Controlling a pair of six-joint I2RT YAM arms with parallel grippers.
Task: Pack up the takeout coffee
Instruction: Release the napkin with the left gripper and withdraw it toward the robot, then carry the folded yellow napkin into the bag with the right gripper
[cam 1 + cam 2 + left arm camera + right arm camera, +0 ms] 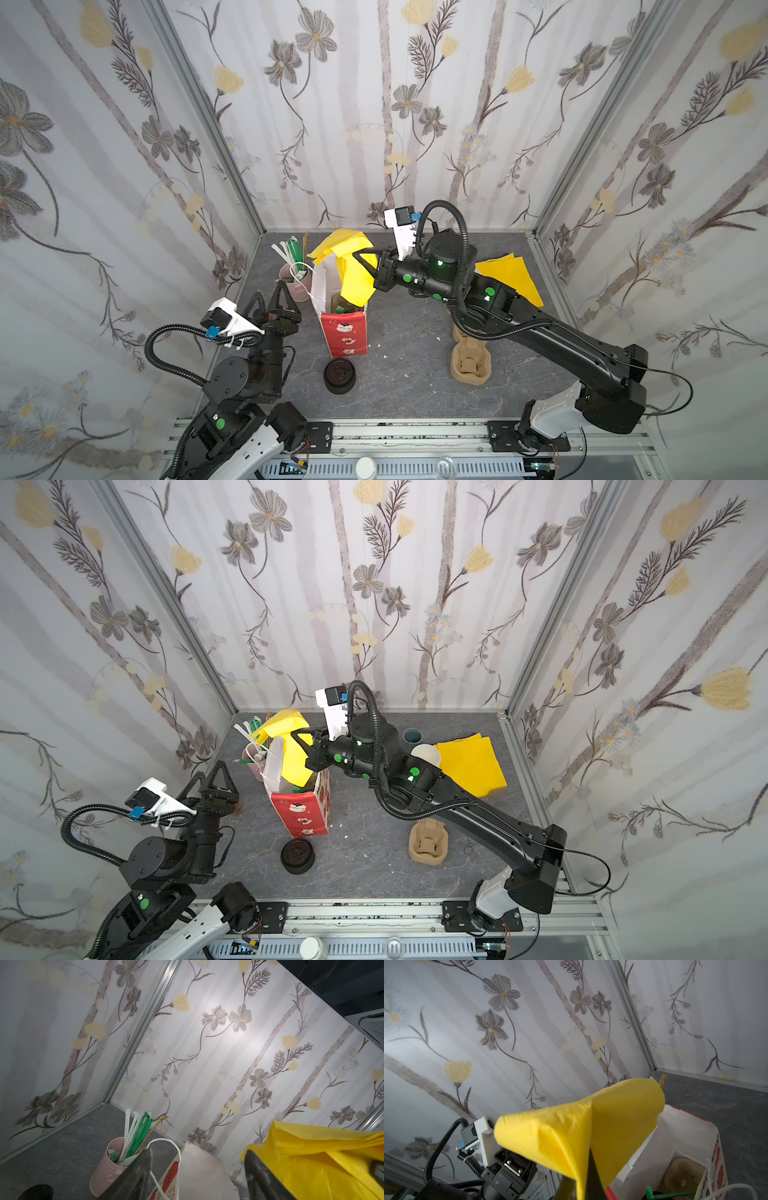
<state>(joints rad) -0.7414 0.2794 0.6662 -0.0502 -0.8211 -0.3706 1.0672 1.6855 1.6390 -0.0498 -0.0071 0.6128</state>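
Takeout coffee (349, 311) sits low inside the red paper bag (344, 336), only partly visible. Right gripper (359, 259), above the bag's mouth, is clamped on yellow tissue paper (353, 278). Left gripper (272, 291), left of the bag, stands agape and empty

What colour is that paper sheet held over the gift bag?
Bright yellow sheet; clearest in the right wrist view.

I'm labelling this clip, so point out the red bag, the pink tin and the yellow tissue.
red bag (344, 334), a top view, its printed red front.
pink tin (104, 1171), left wrist view, its side wall.
yellow tissue (623, 1109), right wrist view, its folded upper face.
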